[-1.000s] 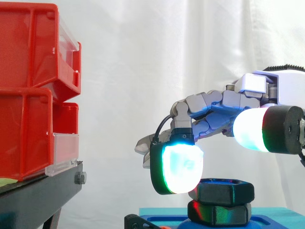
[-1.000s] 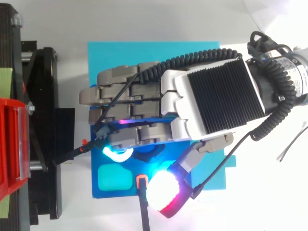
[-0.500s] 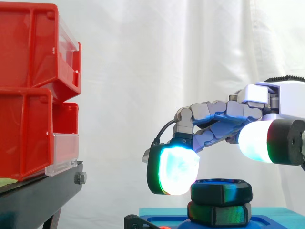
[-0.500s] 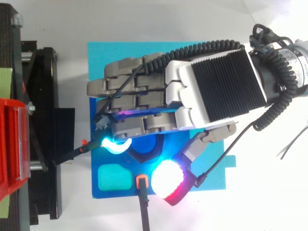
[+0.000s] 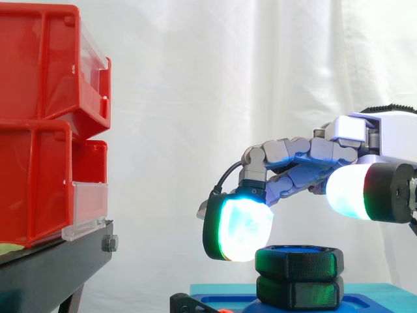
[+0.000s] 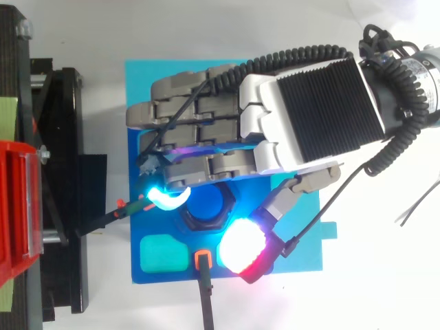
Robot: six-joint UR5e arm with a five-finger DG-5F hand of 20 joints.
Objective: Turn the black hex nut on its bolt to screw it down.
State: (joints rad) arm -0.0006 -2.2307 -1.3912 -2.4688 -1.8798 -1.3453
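Black hex nut (image 5: 299, 261) lies just below the fingers (image 5: 238, 228), spread open, holding nothing.

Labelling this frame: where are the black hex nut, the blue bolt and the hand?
black hex nut (image 5: 300, 263): side view, front side face.
blue bolt (image 6: 206, 205): top view, round top end.
hand (image 6: 320, 103): top view, ribbed black back.

1. The black hex nut (image 5: 298, 261) looks like satin moulded plastic to me.
2. Beneath it, I read the blue plate (image 6: 161, 225) as smooth plastic.
3. Left of the nut, the red bins (image 5: 39, 78) are glossy plastic.
4. Behind it, the white curtain (image 5: 195, 98) is matt cloth.
5. Above it, the hand (image 5: 293, 156) has matt grey shells and milky-smooth pads (image 5: 242, 225).
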